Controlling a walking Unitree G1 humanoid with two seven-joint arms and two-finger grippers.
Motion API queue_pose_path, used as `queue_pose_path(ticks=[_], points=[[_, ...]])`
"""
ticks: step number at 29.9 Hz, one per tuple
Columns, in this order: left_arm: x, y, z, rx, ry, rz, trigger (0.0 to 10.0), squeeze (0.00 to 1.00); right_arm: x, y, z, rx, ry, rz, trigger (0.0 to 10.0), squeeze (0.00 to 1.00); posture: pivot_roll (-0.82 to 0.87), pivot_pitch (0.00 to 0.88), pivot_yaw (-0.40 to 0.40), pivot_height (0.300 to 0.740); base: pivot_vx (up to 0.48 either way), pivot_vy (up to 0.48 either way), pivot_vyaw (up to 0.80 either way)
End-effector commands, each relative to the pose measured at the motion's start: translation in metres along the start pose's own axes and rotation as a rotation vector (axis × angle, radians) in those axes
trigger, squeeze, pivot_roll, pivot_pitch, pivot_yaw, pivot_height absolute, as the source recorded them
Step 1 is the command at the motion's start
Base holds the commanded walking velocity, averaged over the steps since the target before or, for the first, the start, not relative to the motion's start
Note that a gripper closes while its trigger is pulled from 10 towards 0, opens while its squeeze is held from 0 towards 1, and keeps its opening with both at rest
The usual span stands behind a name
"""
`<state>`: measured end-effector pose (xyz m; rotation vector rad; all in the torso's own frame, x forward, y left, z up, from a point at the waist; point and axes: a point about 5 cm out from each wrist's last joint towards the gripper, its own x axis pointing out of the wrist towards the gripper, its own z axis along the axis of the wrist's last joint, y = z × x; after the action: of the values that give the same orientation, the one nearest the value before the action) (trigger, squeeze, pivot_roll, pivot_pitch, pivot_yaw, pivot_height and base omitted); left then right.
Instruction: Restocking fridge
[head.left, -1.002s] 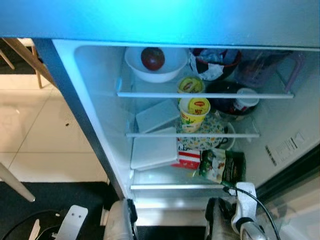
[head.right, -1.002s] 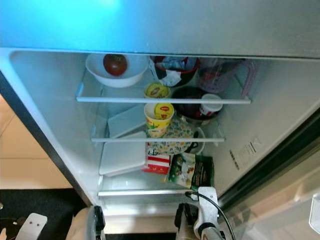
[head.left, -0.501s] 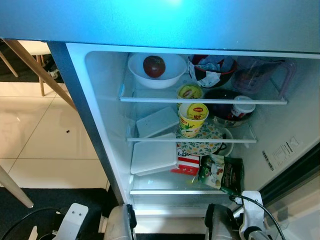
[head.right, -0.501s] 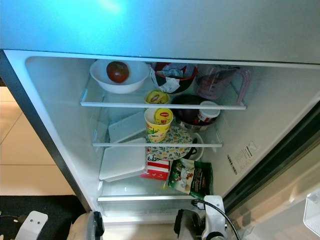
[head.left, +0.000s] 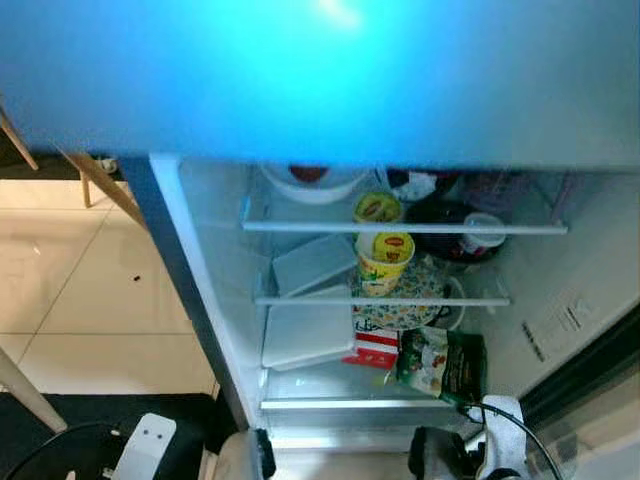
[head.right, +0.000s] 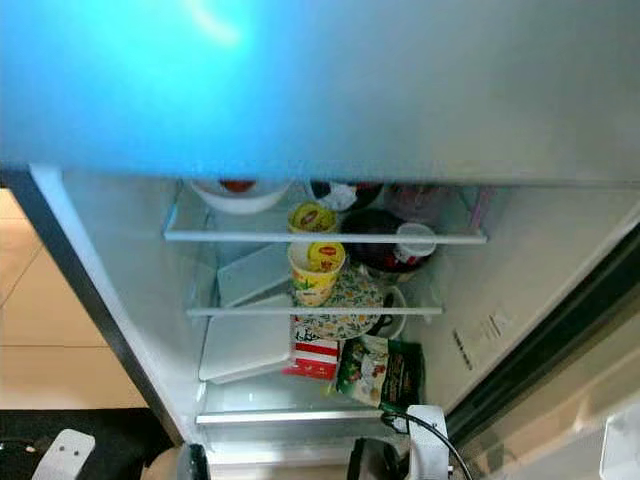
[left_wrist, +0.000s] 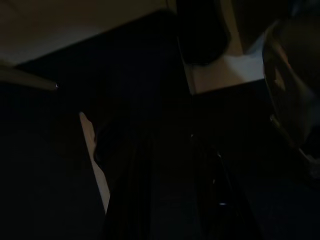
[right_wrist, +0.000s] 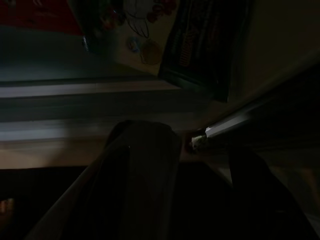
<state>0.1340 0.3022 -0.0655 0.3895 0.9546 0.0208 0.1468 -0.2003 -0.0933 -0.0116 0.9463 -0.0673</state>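
Left eye view: the fridge (head.left: 205, 300) stands open. The right tool sits low at the bottom edge, just in front of the lowest shelf (head.left: 350, 403). Directly ahead of it lies a green snack bag (head.left: 445, 362), with a red-and-white carton (head.left: 375, 345) beside that and a flat white box (head.left: 308, 335) further toward the left tool's side. One shelf up from the tool, a yellow cup (head.left: 385, 262) stands at the front edge, a second yellow cup (head.left: 377, 208) above and behind it. A white bowl (head.left: 310, 183) on the top shelf is half hidden by the fridge's upper panel.

Right eye view: the same shelves, with a patterned plate (head.right: 345, 300) behind the front cup and a white-lidded jar (head.right: 412, 243) next to a dark bowl (head.right: 372, 228).

Left wrist view: very dark. The left tool (left_wrist: 165, 190) hangs over dark floor beside a pale strip; whether it is clenched or released, I cannot tell.

Right wrist view: the right tool (right_wrist: 200, 185) points at the sill below the lowest shelf, the snack bag just beyond its tips. The fingers look spread and probably empty, though the shade makes this uncertain.

Nothing seems in hand to stock. Before reaching in, I judge it best to pick the bare patch of shelf ahead of the left tool and keep clear of the front cup.
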Motion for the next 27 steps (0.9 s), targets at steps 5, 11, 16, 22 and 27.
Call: queue_pose_path(ticks=[5,11,16,22,27], points=[[-0.0016,0.0011,-0.0054,0.012,0.023,-0.008,10.0,0.3,-0.0065,0.0044,-0.0283,-0.02,0.107,0.021,10.0,0.0,0.03,0.067,-0.025,0.66,0.0,0.0,0.0],[-0.0016,0.0011,-0.0054,0.012,0.022,-0.007,10.0,0.3,-0.0062,0.0044,-0.0282,-0.02,0.11,0.02,10.0,0.0,0.03,0.067,-0.025,0.68,0.0,0.0,0.0],[-0.0015,0.001,-0.0052,0.012,0.022,-0.006,10.0,0.3,-0.0059,0.0049,-0.0282,-0.02,0.113,0.021,10.0,0.0,0.03,0.064,-0.024,0.705,0.0,0.0,0.0],[-0.0015,0.0009,-0.0053,0.012,0.022,-0.006,10.0,0.3,-0.0058,0.0049,-0.028,-0.027,0.113,0.022,10.0,0.0,0.03,0.061,-0.025,0.735,0.0,0.0,0.0],[-0.0016,0.0004,-0.0055,0.012,0.021,-0.008,10.0,0.3,-0.0059,0.0036,-0.0281,-0.033,0.114,0.02,10.0,0.0,0.03,0.058,-0.025,0.74,0.0,0.0,0.0]])
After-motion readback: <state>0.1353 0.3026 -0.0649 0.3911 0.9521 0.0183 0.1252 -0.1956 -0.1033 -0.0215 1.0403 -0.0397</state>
